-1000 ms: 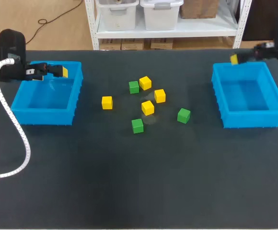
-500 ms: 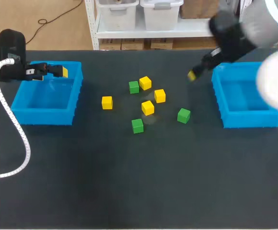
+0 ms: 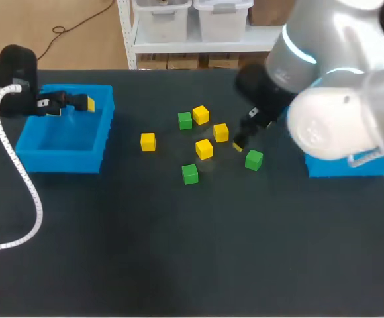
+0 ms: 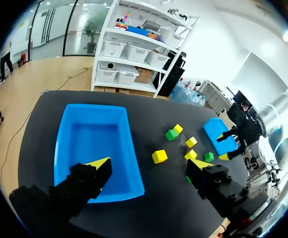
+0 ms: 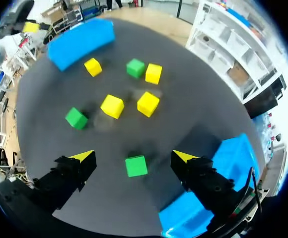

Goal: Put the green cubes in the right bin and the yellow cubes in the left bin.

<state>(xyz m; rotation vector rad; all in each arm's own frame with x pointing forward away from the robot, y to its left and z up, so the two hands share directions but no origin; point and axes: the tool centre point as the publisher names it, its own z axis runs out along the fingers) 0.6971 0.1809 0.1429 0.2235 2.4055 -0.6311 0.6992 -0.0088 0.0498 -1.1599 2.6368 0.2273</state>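
Three green cubes [image 3: 185, 120] [image 3: 190, 173] [image 3: 253, 159] and several yellow cubes [image 3: 204, 149] lie loose in the middle of the table. My right gripper [image 3: 243, 136] hangs open over the cluster, just above the rightmost green cube [image 5: 135, 166], which shows between its spread fingers without touching them. My left gripper [image 3: 79, 103] is open above the far edge of the left bin [image 3: 59, 162], holding nothing. The left bin [image 4: 92, 144] looks empty. My right arm hides most of the right bin [image 3: 341, 167].
The cubes sit close together; a yellow cube [image 3: 220, 132] lies just beside the right gripper. One yellow cube [image 3: 147, 142] lies apart, toward the left bin. The right bin [image 5: 223, 153] is to the right of the right gripper.
My right arm has swung from over the right bin's far edge leftward and down to the cube cluster. The left arm has barely moved. No cube has shifted.
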